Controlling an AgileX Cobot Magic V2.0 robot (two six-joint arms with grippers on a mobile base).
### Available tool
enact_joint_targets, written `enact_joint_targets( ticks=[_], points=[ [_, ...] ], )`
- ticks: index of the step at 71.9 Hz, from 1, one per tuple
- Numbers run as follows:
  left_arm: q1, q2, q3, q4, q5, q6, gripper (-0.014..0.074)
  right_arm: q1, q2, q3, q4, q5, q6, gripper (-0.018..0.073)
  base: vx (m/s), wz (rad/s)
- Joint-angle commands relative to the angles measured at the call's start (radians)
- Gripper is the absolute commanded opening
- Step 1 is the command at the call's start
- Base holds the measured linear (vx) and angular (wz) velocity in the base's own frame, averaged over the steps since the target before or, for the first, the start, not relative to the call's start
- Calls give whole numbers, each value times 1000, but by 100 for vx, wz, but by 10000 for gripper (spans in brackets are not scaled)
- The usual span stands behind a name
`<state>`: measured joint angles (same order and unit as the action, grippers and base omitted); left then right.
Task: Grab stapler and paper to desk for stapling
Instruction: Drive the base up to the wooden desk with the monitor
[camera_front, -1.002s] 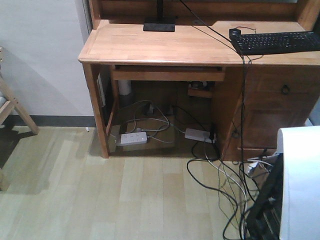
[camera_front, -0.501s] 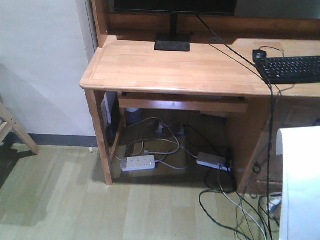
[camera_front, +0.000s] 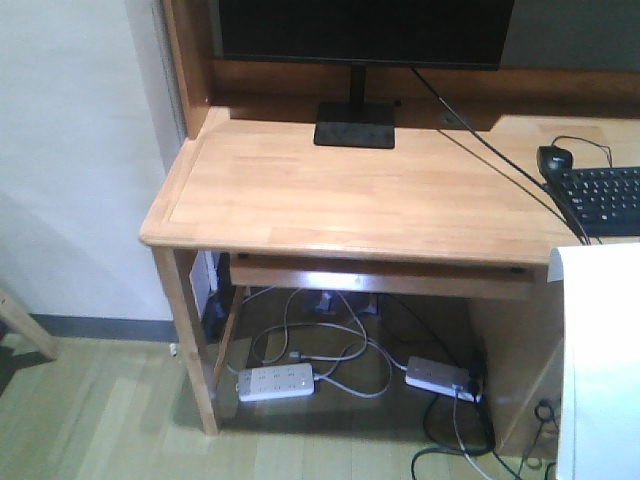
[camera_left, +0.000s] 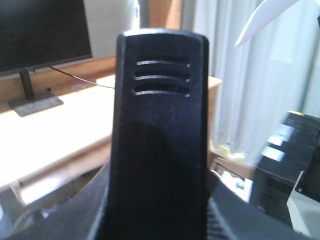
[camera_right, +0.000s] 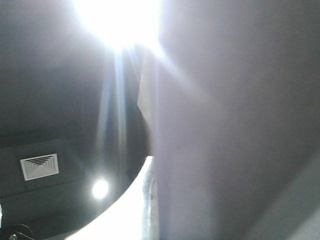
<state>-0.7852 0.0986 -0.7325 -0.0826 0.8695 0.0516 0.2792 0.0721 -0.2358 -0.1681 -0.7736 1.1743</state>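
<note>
A black stapler (camera_left: 160, 125) with three slots near its top stands upright in the middle of the left wrist view. My left gripper (camera_left: 157, 212) is shut on it, with dark fingers (camera_left: 92, 212) showing on either side of its base. A white sheet of paper (camera_front: 600, 370) stands upright at the right edge of the front view, and its corner shows in the left wrist view (camera_left: 265, 20). In the right wrist view the paper (camera_right: 230, 125) fills the right half, very close to the camera, held by my right gripper; its jaws are hidden behind the sheet. The wooden desk (camera_front: 330, 200) lies ahead.
A black monitor (camera_front: 360, 30) on a stand (camera_front: 355, 125) sits at the back of the desk. A keyboard (camera_front: 605, 200) and mouse (camera_front: 553, 157) lie at the right. Power strips (camera_front: 275, 381) and cables lie under the desk. A wall is at the left.
The view has come closer to the desk and shifted left and up. The monitor screen has come into view and the desk top fills more of the frame. The paper stays at the right edge.
</note>
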Motion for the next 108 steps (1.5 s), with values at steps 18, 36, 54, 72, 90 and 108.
enact_joint_targets(
  ticks=[18,36,54,72,90,108],
  points=[
    [-6,17,-27,-9,-118,-5,-7,-4,16,-31,-3,-30,-12,-4,38,-8],
    [-6,17,-27,-9,-118,-5,-7,-4,16,-31,-3,-30,-12,-4,35,-8],
    [-6,17,-27,-9,-118,-5,-7,-4,16,-31,-3,-30,-12,-4,29,-4],
    [-6,17,-27,-9,-118,-5,-7,-4,16,-31,-3,-33,-12,-4,23,0],
    [-6,17,-27,-9,-118,-5,-7,-4,16,-31,-3,-31,-12,-4,18,0],
    [-6,17,-27,-9,-118,-5,-7,-4,16,-31,-3,-31,-12,-4,14,0]
  ],
)
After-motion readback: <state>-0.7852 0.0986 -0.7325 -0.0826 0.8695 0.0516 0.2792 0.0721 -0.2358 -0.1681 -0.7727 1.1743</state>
